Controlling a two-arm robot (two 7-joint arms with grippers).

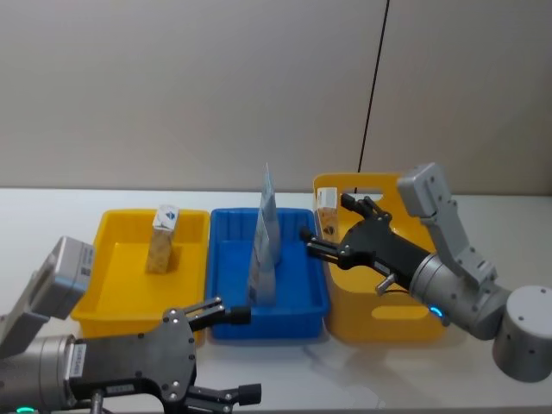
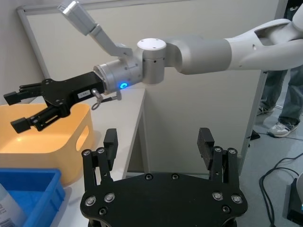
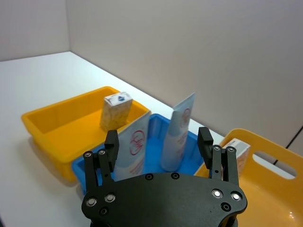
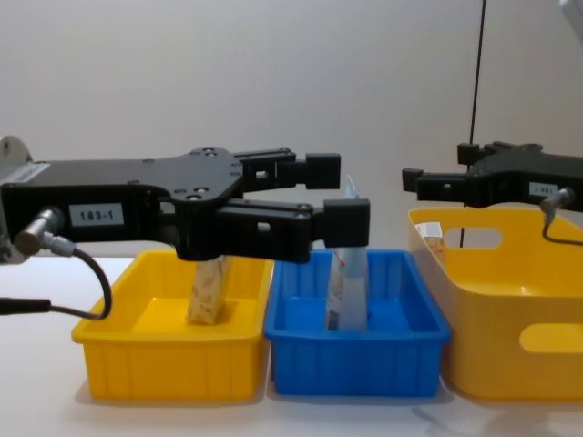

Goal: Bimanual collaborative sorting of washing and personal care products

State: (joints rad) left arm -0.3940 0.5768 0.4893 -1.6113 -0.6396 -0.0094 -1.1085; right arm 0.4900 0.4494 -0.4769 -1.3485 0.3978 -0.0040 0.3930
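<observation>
Both arms are between grasps right now. The left gripper [image 1: 240, 354] is held level well above the bench [image 1: 379, 379] in front of the blue tray [image 1: 293, 323], released and carrying nothing. The right gripper [image 1: 323, 226] is spread wide and empty too, poised where the blue tray meets the yellow basket [image 1: 379, 323]. The products look sorted into 3 bins. 1 cream carton [image 1: 161, 240] stands upright in the yellow tray [image 1: 95, 302]. 2 pouches stand in the blue tray: a white pouch with red print [image 3: 135, 146] and a taller pale blue-white pouch [image 3: 177, 125], close together. A second carton [image 1: 326, 211] sits at the basket's far-left corner, just beside the right gripper's fingers. Whether anything is left to sort, I cannot tell, as no loose product lies on the bench. My read is that this is a placing or reaching step at the basket. If the right gripper goes for that carton, it needs to square up on its narrow sides and mind the basket wall. The pouches are thin, tall and flexible, so a brush from either arm could tip them.
</observation>
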